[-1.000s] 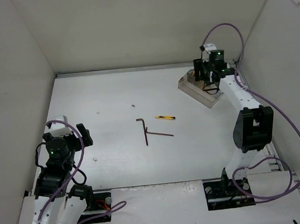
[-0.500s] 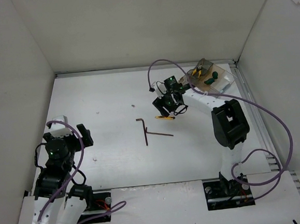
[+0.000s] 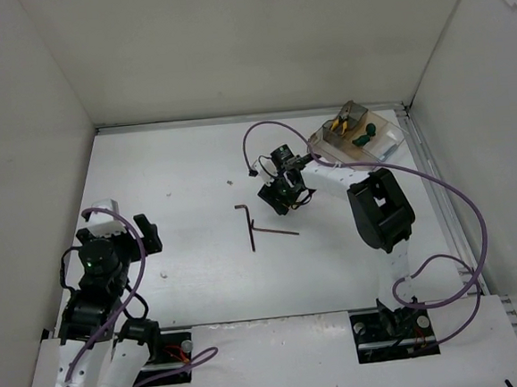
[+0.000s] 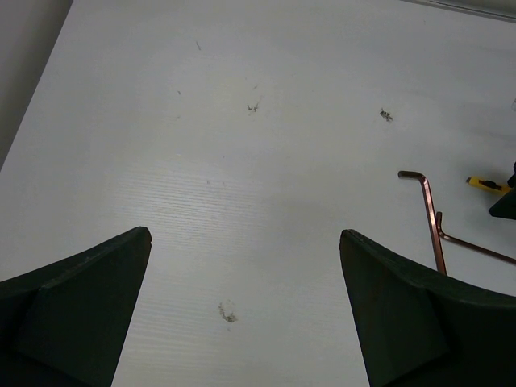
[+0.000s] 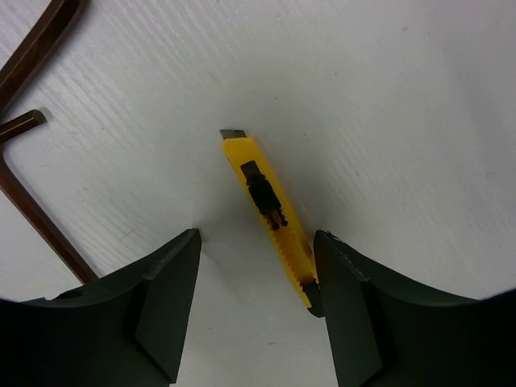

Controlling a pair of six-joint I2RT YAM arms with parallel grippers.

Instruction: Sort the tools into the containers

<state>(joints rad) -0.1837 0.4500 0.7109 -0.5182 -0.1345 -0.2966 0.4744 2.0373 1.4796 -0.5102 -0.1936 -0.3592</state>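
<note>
A yellow utility knife (image 5: 266,201) lies flat on the white table. My right gripper (image 5: 256,235) is open and straddles its rear end, which touches the right finger (image 5: 347,298). In the top view the right gripper (image 3: 284,194) hangs mid-table and hides the knife. Two thin dark hex keys (image 3: 245,220) (image 3: 275,231) lie just left of it. The clear divided box (image 3: 389,143) stands at the back right, with a yellow-handled tool (image 3: 347,124) and a green-handled one (image 3: 367,133) inside. My left gripper (image 4: 244,234) is open over bare table at the near left.
White walls close in the table on the left, back and right. The right arm's purple cable (image 3: 258,135) loops above the table beside the box. Small dark specks (image 4: 228,313) mark the table under the left gripper.
The right arm has swung from the box at the back right to the middle of the table and come down over the yellow knife. The left arm has not moved.
</note>
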